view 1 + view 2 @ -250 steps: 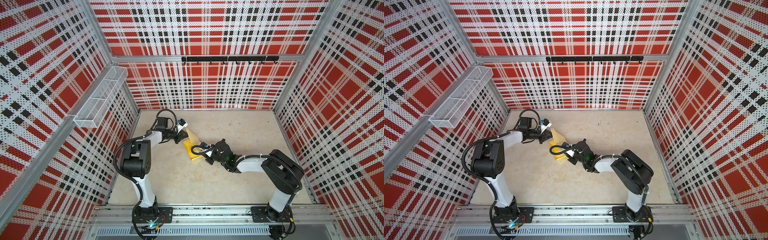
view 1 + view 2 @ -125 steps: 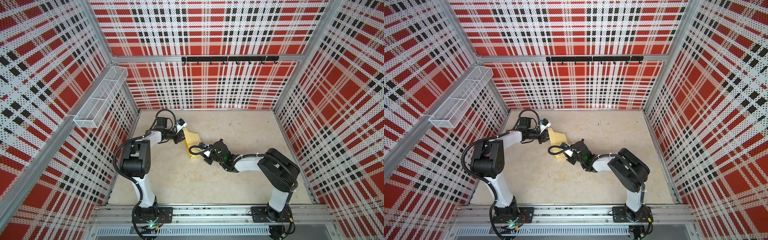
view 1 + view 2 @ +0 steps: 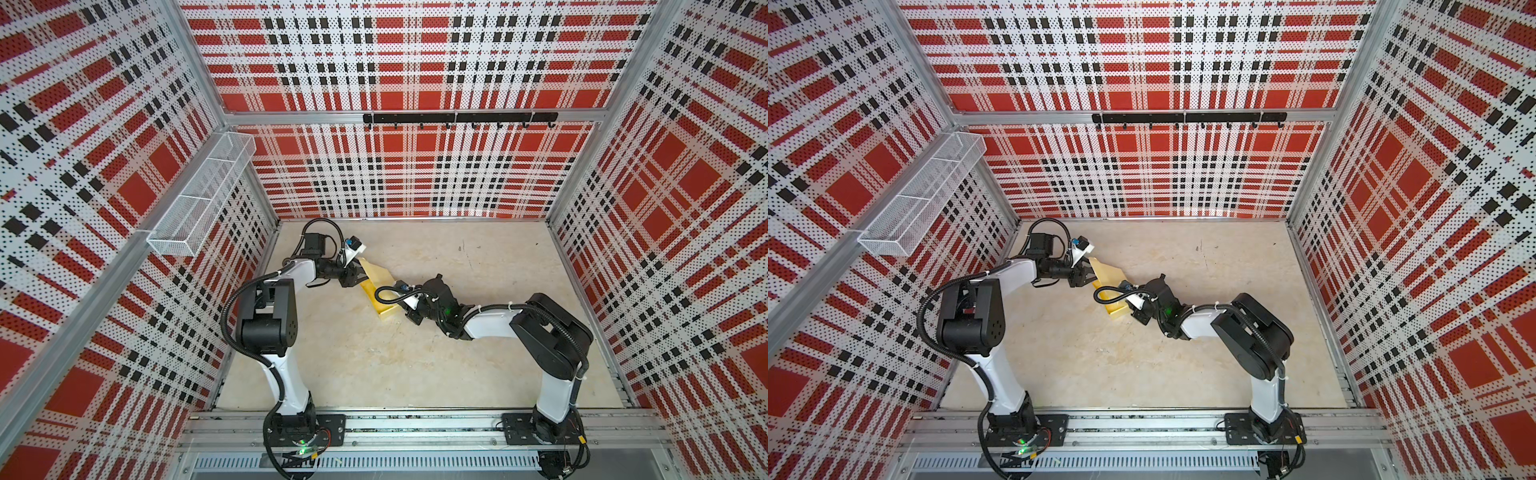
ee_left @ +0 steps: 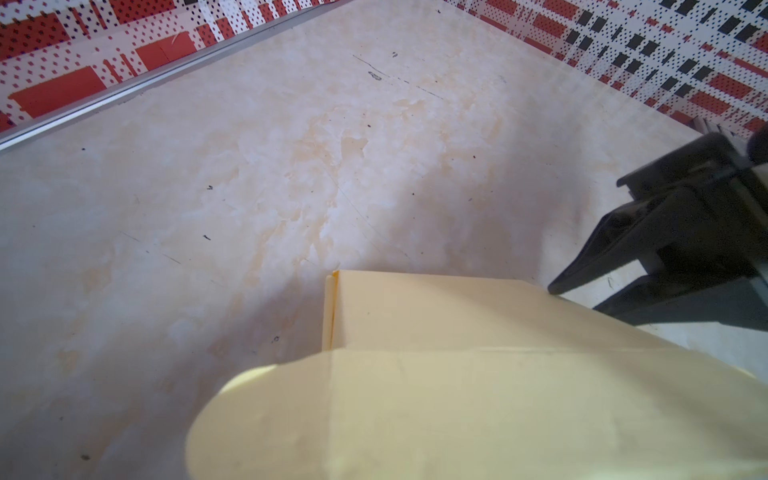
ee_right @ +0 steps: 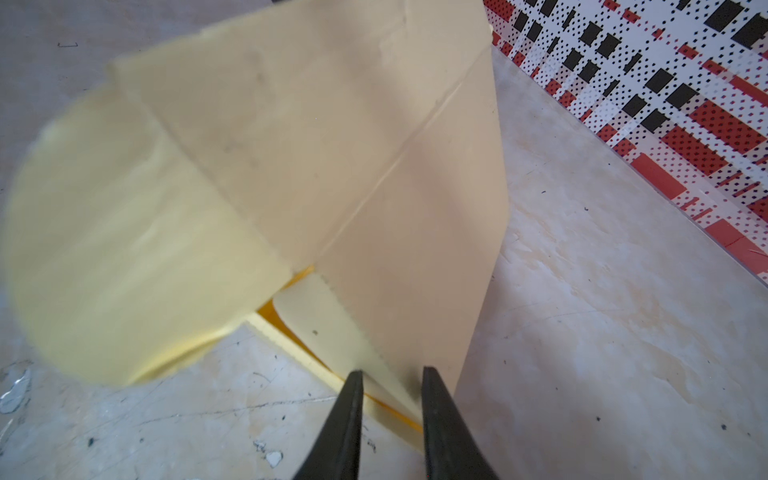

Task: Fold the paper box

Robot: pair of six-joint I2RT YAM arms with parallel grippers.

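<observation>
- The box [image 3: 376, 272] is found on the surface [image 3: 457, 353], left of the middle and between the two arms. It is part-formed, with one pale panel raised at a slant.
- The left claw [image 3: 358, 277] is seen in both top views with its fingers apart, just beside the box's near edge. Nothing is seen clamped in it. Whether it touches the card cannot be told.
- The right claw [image 5: 392, 376] is drawn in narrowly, with a panel edge of the box running between its fingers. It is judged to be not yet clamped on that edge.
- The step in hand is judged to be the closing of a panel, with the right claw set about the box's edge. The box is not yet shut.
- For the next move, a fresh purchase by the left claw is judged necessary, on the raised panel or its flap. The panel would then be pressed down along its crease once the right claw is closed on its edge. Thin card is likely to buckle if it is pushed off the crease.
- Much of the left wrist view is filled by a rounded flap [image 4: 332, 415], so that claw's own fingers are not shown there.
- The slots and the box's inside are not made out. The card near the right wrist lens is blurred.
</observation>
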